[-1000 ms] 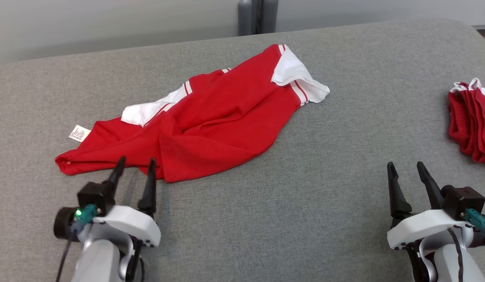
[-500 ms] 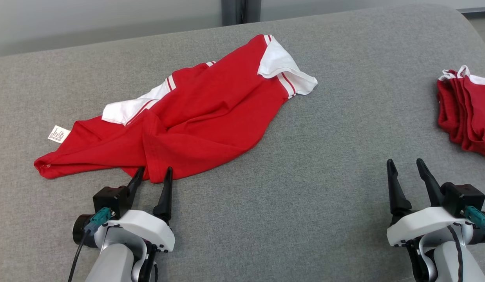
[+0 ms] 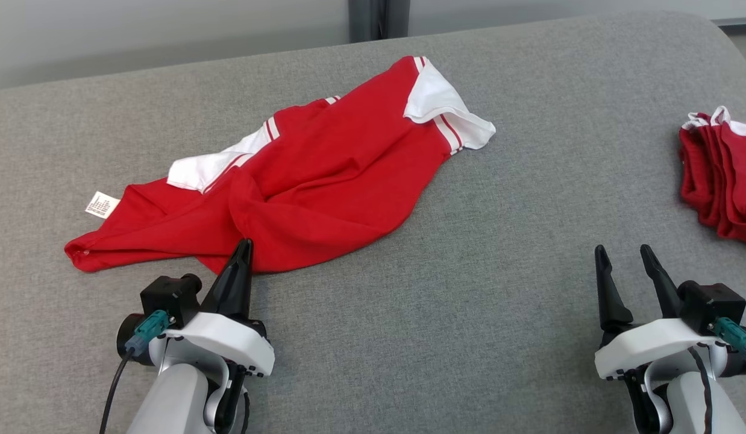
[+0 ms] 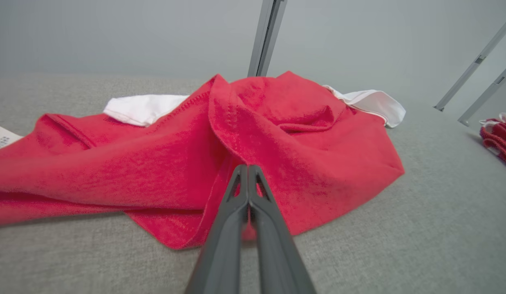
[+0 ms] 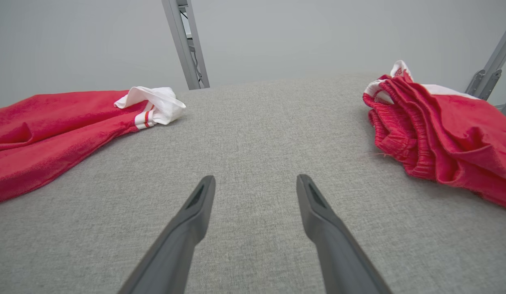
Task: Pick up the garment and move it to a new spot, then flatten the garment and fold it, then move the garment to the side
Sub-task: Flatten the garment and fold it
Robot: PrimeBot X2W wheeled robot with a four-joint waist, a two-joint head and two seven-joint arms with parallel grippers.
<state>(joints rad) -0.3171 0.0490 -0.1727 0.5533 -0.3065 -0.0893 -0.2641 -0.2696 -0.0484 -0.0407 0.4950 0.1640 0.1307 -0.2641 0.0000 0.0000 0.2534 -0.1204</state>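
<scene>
- Head view: the left gripper [image 3: 244, 246] has its two fingers pressed together, tips buried in the near edge of the red and white garment [image 3: 325, 175]. Creases in the cloth run in toward the tips, so it appears to have a fold pinched. The rest of the garment sprawls ahead of it and off to its right, crumpled on the grey cushion [image 3: 499, 289], with a white label [image 3: 102, 204] out to its left.
- Same view: the right gripper [image 3: 623, 250] hovers with its fingers spread and nothing between them. The garment is well off to its left, and a stack of red clothes [image 3: 719, 175] lies ahead to its right.
- Left wrist view: the left gripper [image 4: 248, 168] shows no gap at the tips, which meet on a stitched hem ridge of the garment [image 4: 318, 155].
- Right wrist view: the right gripper [image 5: 255, 179] stands wide over bare cushion, touching no cloth.
- Handling, as a judgement: the fabric looks thin, soft and light. It should drape and trail rather than hold its shape, and a one-point pinch may slip or lift only a single layer. The doubled hem is the firmer hold, and a second grip further along the edge would help with spreading it flat.
</scene>
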